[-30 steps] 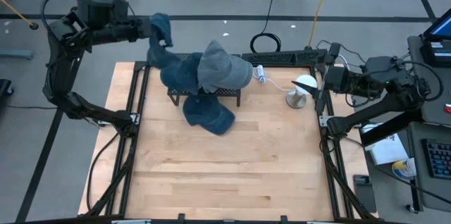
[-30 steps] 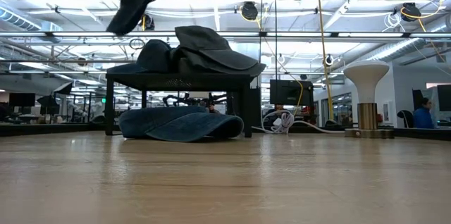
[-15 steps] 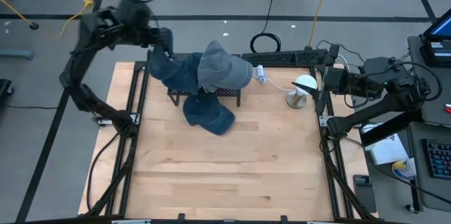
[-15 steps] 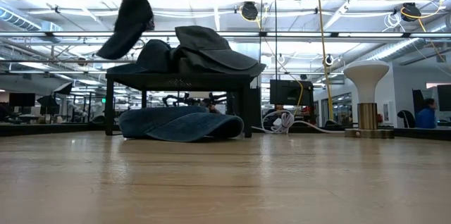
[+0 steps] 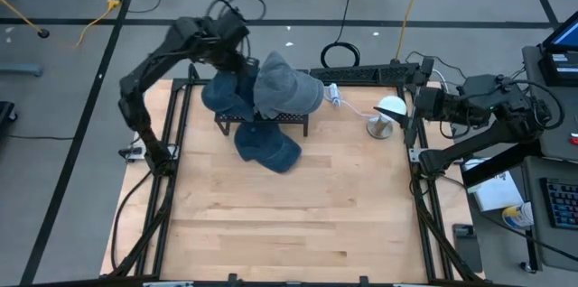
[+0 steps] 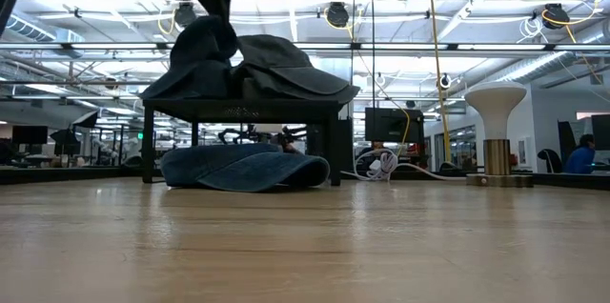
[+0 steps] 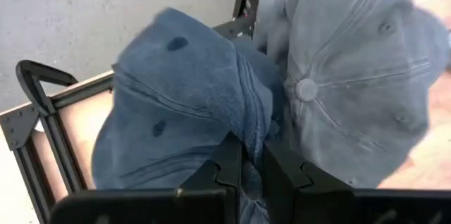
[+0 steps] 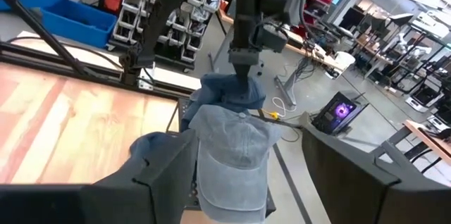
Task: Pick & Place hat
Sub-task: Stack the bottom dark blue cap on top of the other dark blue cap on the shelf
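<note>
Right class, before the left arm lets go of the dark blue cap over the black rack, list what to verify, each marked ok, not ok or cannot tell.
1. Left gripper pinches the dark blue denim cap: ok.
2. Cap over the black metal rack: ok.
3. Cap fully resting on the rack: cannot tell.
4. Lighter grey-blue cap beside it settled on the rack: ok.
5. Third blue cap under the rack, out of the way: ok.
6. Right gripper waiting at the table's right edge: ok.

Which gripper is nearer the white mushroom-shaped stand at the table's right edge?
Right. The right gripper waits just beside the white stand, while the left gripper is across the table, shut on a blue hat at the rack.
</note>
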